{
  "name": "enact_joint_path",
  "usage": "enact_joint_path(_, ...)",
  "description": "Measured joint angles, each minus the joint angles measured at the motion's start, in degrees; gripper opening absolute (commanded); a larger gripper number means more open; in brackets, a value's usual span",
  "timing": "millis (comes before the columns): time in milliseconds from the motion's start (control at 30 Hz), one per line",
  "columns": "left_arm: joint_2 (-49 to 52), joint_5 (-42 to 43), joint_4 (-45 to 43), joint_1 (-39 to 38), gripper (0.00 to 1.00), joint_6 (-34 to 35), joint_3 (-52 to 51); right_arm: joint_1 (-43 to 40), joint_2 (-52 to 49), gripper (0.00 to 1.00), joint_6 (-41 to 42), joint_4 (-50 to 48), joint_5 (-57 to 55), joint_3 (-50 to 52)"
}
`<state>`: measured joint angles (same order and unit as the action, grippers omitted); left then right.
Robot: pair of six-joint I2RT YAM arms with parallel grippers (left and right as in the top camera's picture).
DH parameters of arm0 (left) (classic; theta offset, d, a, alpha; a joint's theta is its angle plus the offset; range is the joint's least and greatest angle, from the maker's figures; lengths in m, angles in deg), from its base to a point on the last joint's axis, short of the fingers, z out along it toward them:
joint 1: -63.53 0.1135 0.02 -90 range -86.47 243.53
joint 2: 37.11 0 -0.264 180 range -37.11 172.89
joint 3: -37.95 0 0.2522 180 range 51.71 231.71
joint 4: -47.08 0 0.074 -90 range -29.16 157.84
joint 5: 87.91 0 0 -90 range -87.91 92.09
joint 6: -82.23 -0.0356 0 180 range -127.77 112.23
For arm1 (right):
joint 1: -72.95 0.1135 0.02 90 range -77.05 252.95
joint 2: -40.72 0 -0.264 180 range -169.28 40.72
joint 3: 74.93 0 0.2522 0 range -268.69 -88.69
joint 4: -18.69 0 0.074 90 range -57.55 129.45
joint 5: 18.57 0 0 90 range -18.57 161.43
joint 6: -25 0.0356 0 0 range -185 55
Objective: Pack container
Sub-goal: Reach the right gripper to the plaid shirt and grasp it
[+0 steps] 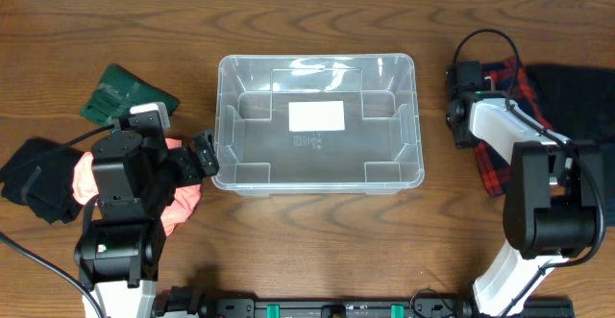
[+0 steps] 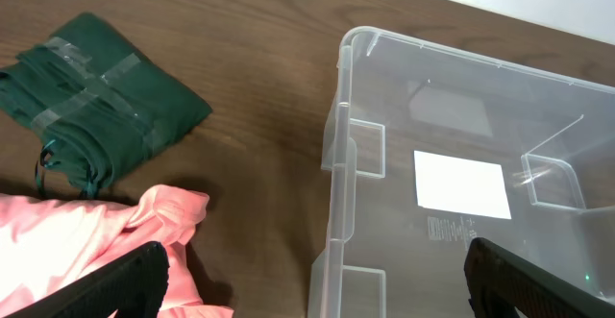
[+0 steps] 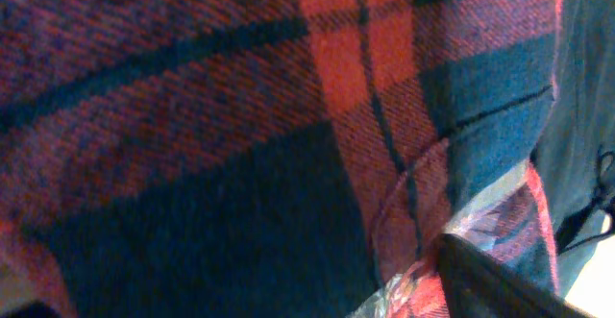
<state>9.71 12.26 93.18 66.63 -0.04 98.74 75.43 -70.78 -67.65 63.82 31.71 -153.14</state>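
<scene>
The clear container [image 1: 225, 116] stands at the table's middle, empty, with a white label [image 1: 316, 116] on its bottom. My left gripper [image 1: 204, 155] is open and empty, and its fingers [image 2: 327, 289] hover high, left of the container. A pink cloth [image 2: 77, 246] lies under its left finger. My right gripper [image 1: 462, 99] is pressed down onto a red plaid cloth [image 1: 503, 78] right of the container. That cloth [image 3: 288, 116] fills the right wrist view. Only one finger [image 3: 500, 284] shows there, so the grip is unclear.
A folded green cloth [image 1: 125, 92] lies at the back left, and it also shows in the left wrist view [image 2: 96, 97]. A black cloth [image 1: 34, 179] lies at the far left. A dark garment [image 1: 577, 107] lies at the far right beside the plaid cloth.
</scene>
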Motion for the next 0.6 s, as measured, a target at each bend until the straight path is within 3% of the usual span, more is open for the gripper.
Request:
enact_joint_path(133,0.0,0.0,0.0,0.0,0.98,0.0,0.0,0.1,-1.0,0.35,1.7,-0.2,-1.6,0.0)
enact_joint_path(300,0.0,0.0,0.0,0.0,0.98,0.0,0.0,0.8,-0.9,0.12,3.0,0.1,-3.3,0.0)
enact_joint_path(500,0.0,0.0,0.0,0.0,0.98,0.0,0.0,1.7,2.5,0.05,3.4,0.7,-1.3,0.4)
enact_joint_path(600,0.0,0.0,0.0,0.0,0.98,0.0,0.0,3.4,9.2,0.03,1.6,0.8,0.9,0.3)
